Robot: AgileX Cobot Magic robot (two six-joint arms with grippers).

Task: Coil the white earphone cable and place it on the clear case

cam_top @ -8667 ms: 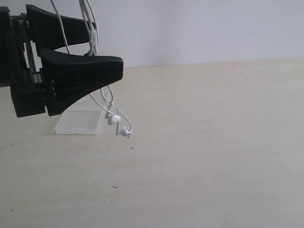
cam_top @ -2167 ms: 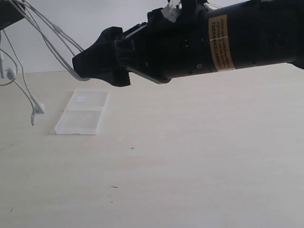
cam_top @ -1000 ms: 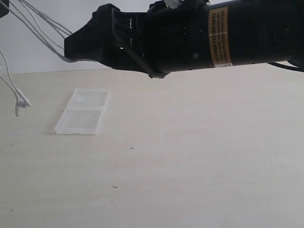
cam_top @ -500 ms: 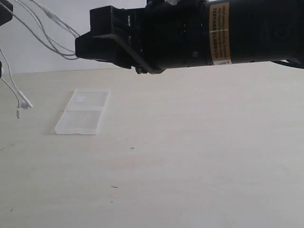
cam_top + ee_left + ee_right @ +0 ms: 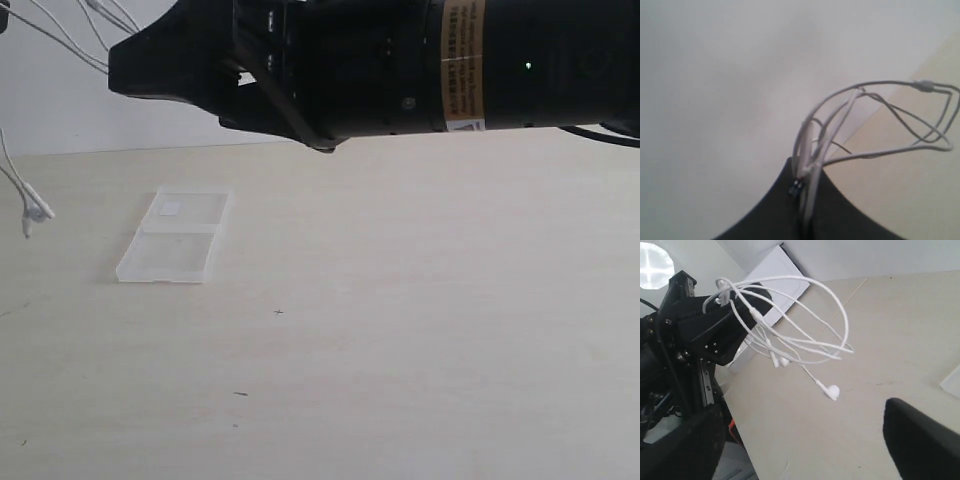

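Note:
The white earphone cable (image 5: pixel 890 115) bunches into loose loops held in the air by my left gripper (image 5: pixel 807 175), which is shut on the bundle. In the right wrist view the left gripper (image 5: pixel 705 330) holds the cable (image 5: pixel 805 315) up, with one earbud (image 5: pixel 831 391) dangling above the table. In the exterior view strands of the cable (image 5: pixel 60 35) run in from the top left and the earbuds (image 5: pixel 35 212) hang at the left edge. The clear case (image 5: pixel 175 237) lies flat on the table, apart from the cable. My right gripper (image 5: pixel 800 445) is open with nothing between its fingers, and it hangs high above the case (image 5: pixel 125 78).
The right arm's black body (image 5: pixel 450 65) spans the top of the exterior view. The light wooden table (image 5: pixel 400 330) stretches to a white wall. In the right wrist view the table's edge (image 5: pixel 735 440) drops off near the left arm's base.
My right gripper has risen and shifted left, and the cable strands now sit higher at the top left. The dangling earbuds have swung slightly left and up. The case has not moved.

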